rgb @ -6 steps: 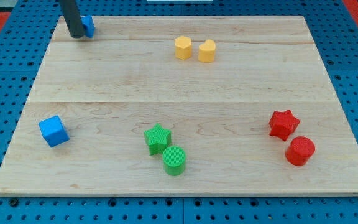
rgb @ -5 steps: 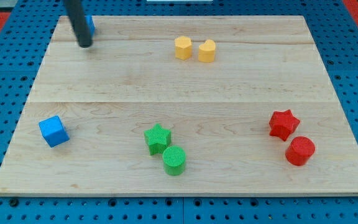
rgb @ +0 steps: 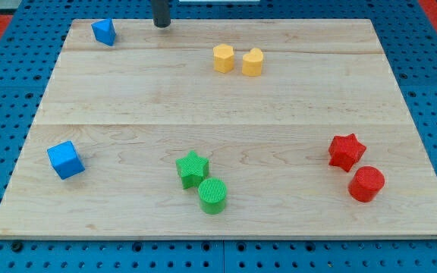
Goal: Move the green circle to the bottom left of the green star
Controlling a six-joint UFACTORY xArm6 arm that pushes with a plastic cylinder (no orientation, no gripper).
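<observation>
The green circle [rgb: 212, 196] lies near the view's bottom centre, touching the lower right of the green star [rgb: 193, 168]. My tip [rgb: 161, 24] is at the view's top edge of the wooden board [rgb: 218, 106], far above both green blocks and to the right of a small blue block [rgb: 104, 31].
A blue cube [rgb: 65, 159] sits at the view's left. Two yellow blocks [rgb: 223, 58] [rgb: 252, 62] stand side by side near the top centre. A red star [rgb: 346, 151] and a red circle [rgb: 366, 183] sit at the right.
My tip has moved from beside the small blue block at the top left to the right along the board's top edge. No block has moved.
</observation>
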